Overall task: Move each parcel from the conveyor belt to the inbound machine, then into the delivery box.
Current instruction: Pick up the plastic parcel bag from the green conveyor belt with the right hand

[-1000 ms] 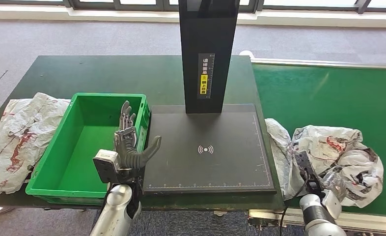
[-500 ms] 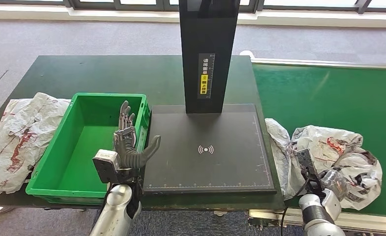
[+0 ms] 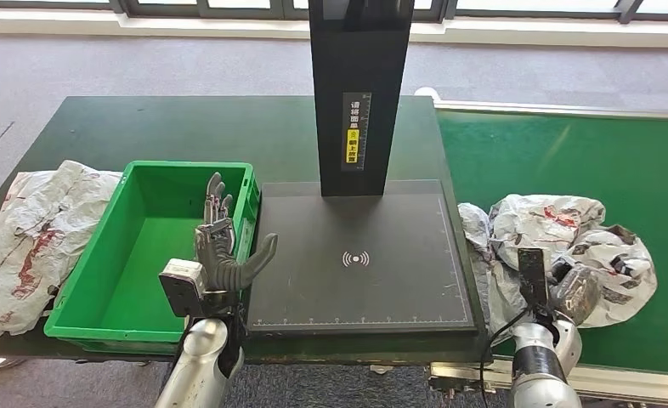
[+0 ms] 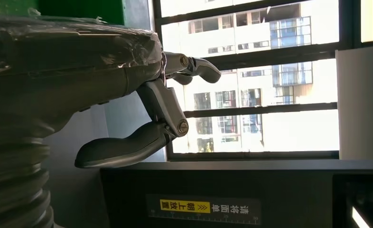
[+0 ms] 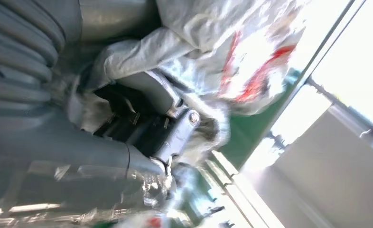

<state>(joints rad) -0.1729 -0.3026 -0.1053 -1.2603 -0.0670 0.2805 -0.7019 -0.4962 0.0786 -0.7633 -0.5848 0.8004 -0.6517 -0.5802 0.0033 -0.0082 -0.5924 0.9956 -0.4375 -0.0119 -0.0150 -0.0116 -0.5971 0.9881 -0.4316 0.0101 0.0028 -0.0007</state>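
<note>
A crumpled white parcel (image 3: 560, 229) with red print is being lifted off the green conveyor belt (image 3: 585, 153), just right of the inbound machine's black platform (image 3: 356, 289). My right hand (image 3: 568, 293) grips the parcel's near side, its dark fingers sunk into the plastic. The right wrist view shows that hand (image 5: 165, 128) wrapped in the parcel (image 5: 222, 42) film. My left hand (image 3: 224, 246) is raised and open, fingers spread, over the right rim of the green delivery box (image 3: 186, 166), holding nothing. In the left wrist view the left hand (image 4: 165, 104) is open against the windows.
Another white parcel (image 3: 37, 229) lies on the dark table left of the green box. The machine's black column (image 3: 360, 85) rises behind the platform. The belt's metal frame (image 3: 636, 378) runs along its near edge.
The parcel has bunched up and been lifted up from the belt, and my right hand has moved with it. My left hand has not moved.
</note>
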